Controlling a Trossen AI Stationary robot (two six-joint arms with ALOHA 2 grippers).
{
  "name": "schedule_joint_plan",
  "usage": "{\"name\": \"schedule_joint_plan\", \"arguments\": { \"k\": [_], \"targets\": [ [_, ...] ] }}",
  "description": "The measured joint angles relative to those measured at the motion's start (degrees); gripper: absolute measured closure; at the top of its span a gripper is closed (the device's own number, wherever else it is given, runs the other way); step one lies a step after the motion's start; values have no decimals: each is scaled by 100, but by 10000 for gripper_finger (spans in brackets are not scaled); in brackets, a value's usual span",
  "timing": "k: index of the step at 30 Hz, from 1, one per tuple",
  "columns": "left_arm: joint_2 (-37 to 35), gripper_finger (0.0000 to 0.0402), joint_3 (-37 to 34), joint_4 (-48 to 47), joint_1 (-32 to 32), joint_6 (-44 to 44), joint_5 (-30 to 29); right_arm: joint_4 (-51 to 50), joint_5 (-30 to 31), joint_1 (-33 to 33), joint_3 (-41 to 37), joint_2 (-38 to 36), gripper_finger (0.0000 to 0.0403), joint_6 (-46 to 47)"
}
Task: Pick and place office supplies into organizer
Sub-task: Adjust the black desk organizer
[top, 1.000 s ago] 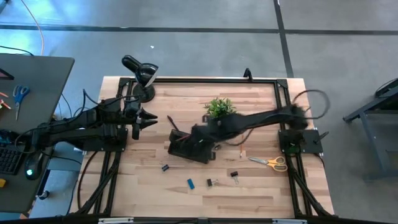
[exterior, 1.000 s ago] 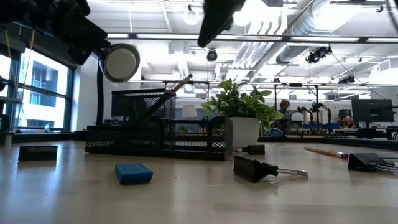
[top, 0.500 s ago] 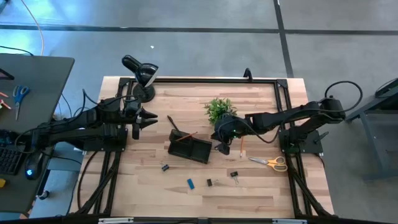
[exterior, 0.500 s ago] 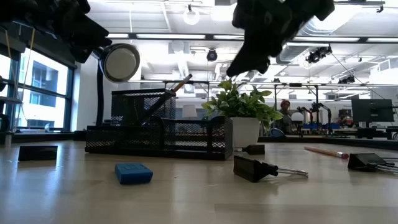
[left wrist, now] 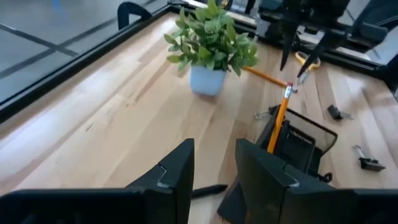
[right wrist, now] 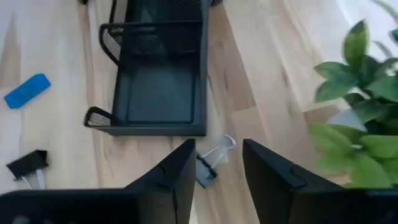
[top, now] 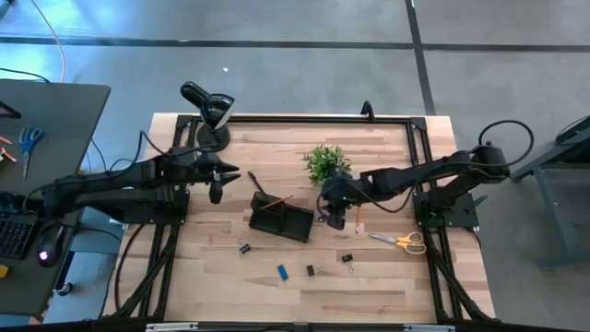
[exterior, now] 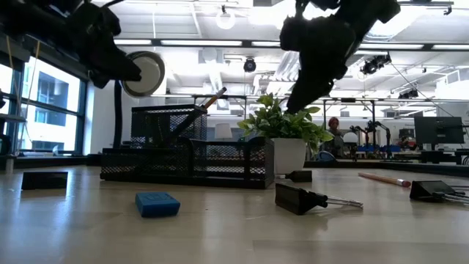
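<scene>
Right gripper (top: 334, 218) hovers at 3 o'clock of the organizer (top: 282, 221), jaws spread, empty. Left gripper (top: 215, 187) at its 10 o'clock, jaws parted, empty. Pencil (top: 275, 203) leans in organizer; scissors (top: 402, 241) at 4 o'clock.

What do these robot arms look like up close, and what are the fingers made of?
Both arms are dark, jointed and slender, with black cables looping beside them. The left gripper and right gripper each end in two flat, angular, matt black fingers; the material cannot be told.
</scene>
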Motion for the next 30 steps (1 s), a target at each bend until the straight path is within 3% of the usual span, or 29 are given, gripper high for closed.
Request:
{"name": "schedule_joint_plan", "arguments": {
  "k": [10,17,30],
  "targets": [
    [542,295,-2,533,0,-151,-201,1670,601,237,42,1053,274,-383],
    [792,295,-3,670,0,-100,-140,1180,711,171,561,1652,274,-631],
    [785,296,-2,746,-4,-105,192,1166,165,5,796,2109,274,-830]
  ]
}}
